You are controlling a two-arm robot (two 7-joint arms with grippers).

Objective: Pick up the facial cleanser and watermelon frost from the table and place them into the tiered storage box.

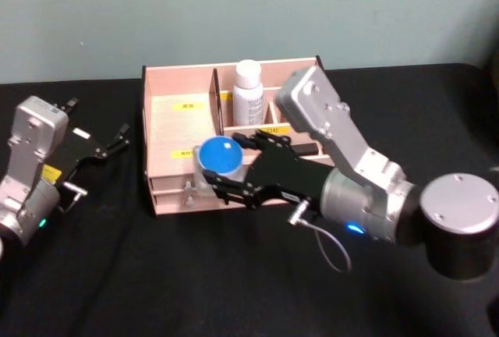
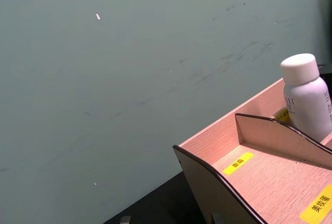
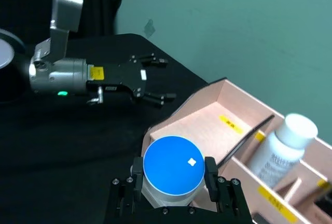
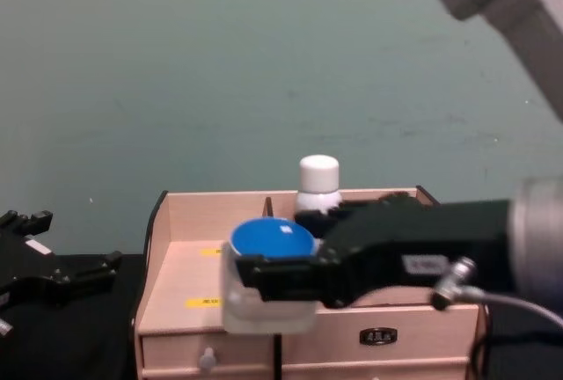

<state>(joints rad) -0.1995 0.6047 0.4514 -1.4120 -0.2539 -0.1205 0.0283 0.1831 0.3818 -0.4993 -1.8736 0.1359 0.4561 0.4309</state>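
My right gripper [image 1: 214, 175] is shut on a round clear jar with a blue lid [image 1: 219, 154], one finger on each side [image 3: 210, 169]. It holds the jar [image 4: 271, 239] just over the front left low tier of the tiered storage box [image 1: 175, 118], a light wooden stepped organizer with yellow labels. A white bottle with a white cap [image 1: 249, 95] stands upright in a back compartment of the box [image 4: 185, 213]. My left gripper [image 1: 109, 143] rests open and empty over the black table, left of the box. The right wrist view has the left gripper [image 3: 155, 81] beyond the jar [image 3: 173, 164].
The box stands at the back middle of a black table [image 1: 156, 274], close to a teal wall [image 1: 249, 9]. Two drawers with small knobs [image 4: 206, 359] run along the box's front. A cable [image 1: 331, 247] loops from my right wrist.
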